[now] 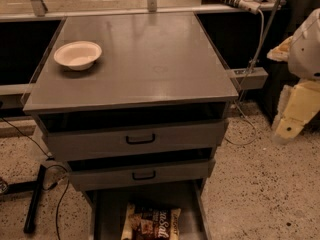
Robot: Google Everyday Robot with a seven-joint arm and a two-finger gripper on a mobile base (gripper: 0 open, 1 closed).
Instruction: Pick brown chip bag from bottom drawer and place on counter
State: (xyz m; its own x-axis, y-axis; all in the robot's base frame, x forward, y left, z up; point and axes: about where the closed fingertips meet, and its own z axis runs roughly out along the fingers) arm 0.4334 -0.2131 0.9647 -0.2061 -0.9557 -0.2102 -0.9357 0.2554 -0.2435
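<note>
The pale cream-yellow gripper (292,116) hangs at the picture's right edge, above the speckled floor (260,184); it is open. Well away from it, lower and to the picture's left, the crinkly dark-brown chip bag (151,223) lies flat in the pulled-out grey metal bottom drawer (105,219). The broad grey counter (150,59) stands beside the gripper on that same side, with a white bowl (77,54) at its far corner.
</note>
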